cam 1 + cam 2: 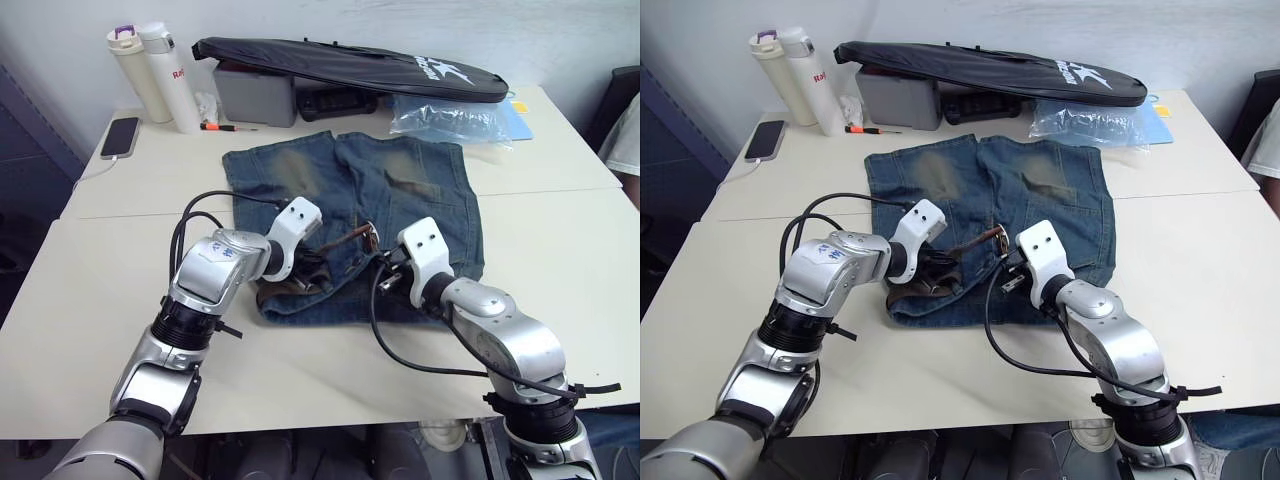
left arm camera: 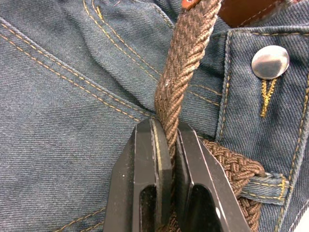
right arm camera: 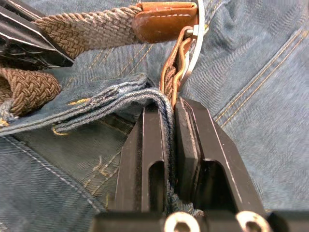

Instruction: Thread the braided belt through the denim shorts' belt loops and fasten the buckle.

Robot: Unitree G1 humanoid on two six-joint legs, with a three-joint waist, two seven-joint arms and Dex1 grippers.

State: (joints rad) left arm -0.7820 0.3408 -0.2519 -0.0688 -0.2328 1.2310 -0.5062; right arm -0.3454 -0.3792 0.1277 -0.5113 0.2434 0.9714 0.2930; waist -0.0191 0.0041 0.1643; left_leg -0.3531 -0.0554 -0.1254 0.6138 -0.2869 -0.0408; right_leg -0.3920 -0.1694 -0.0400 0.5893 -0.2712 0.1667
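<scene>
Faded blue denim shorts (image 1: 400,190) lie flat in the middle of the table, waistband toward me. The brown braided belt (image 2: 186,53) lies bunched along the waistband, one part passing under a belt loop (image 2: 268,182). Its free end rises to a leather tab (image 3: 164,19) and the silver buckle (image 3: 193,53), which shows in the head view as the buckle (image 1: 372,238). My left gripper (image 2: 164,126) is shut on the belt strap, left of the buckle. My right gripper (image 3: 171,104) is shut on a fold of the denim waistband just below the buckle.
A long black zipped bag (image 1: 350,65) rests on a grey box (image 1: 255,95) at the back. Two white bottles (image 1: 150,70) and a phone (image 1: 120,137) stand back left. A clear plastic bag (image 1: 455,118) lies back right. A person's sleeve (image 1: 625,140) shows at the right edge.
</scene>
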